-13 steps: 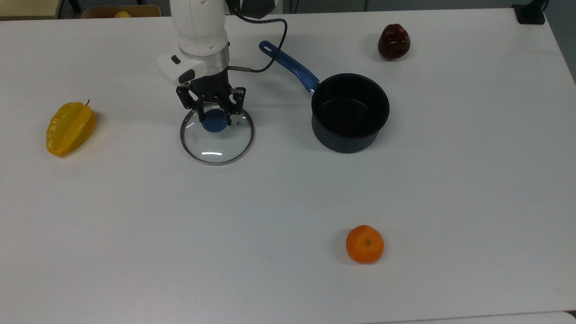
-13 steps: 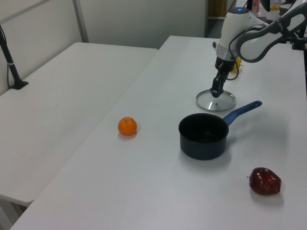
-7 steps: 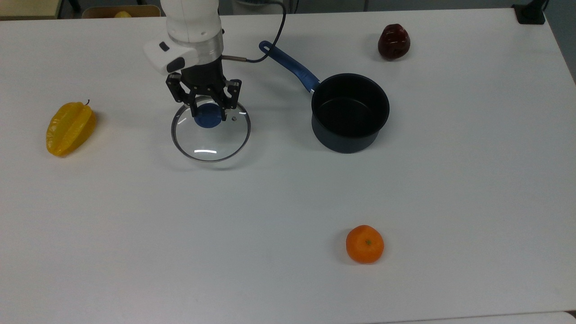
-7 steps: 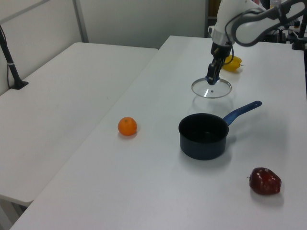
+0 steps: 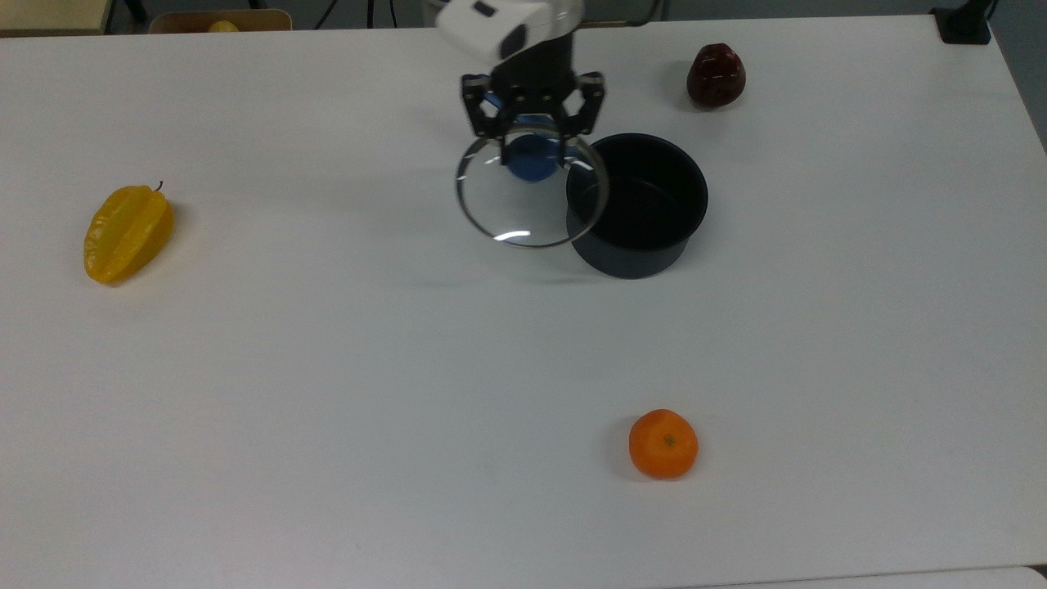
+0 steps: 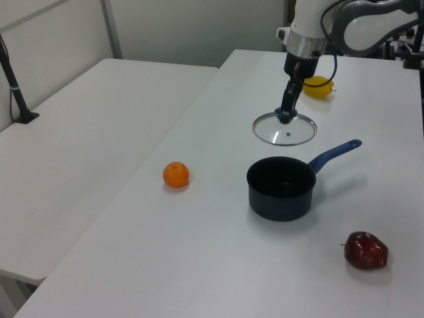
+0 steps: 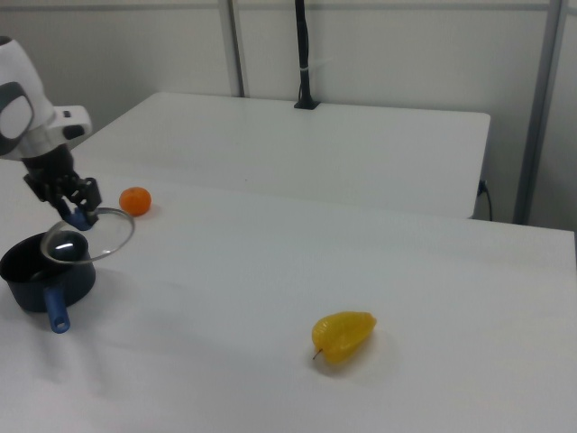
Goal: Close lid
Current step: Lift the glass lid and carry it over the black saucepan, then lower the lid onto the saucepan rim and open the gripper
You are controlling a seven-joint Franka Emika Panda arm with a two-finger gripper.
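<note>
The round glass lid (image 5: 523,211) with its metal rim hangs level in the air, and my gripper (image 5: 532,155) is shut on its blue knob (image 5: 532,164). In the top view the lid's right edge overlaps the left rim of the dark saucepan (image 5: 634,260), which stands open and empty. In the left view the lid (image 6: 285,130) and gripper (image 6: 286,114) float above the table behind the saucepan (image 6: 281,205). The right view has the lid (image 7: 95,236) under the gripper (image 7: 77,216), just over the saucepan (image 7: 32,287).
A yellow star fruit (image 5: 128,233) lies at the top view's left. An orange (image 5: 663,443) sits near the front, and a dark red apple (image 5: 716,75) behind the saucepan. The pan's blue handle (image 6: 334,154) sticks out toward the arm.
The gripper has lifted the lid off the table and carried it to the top view's right, from open table to the saucepan's left rim.
</note>
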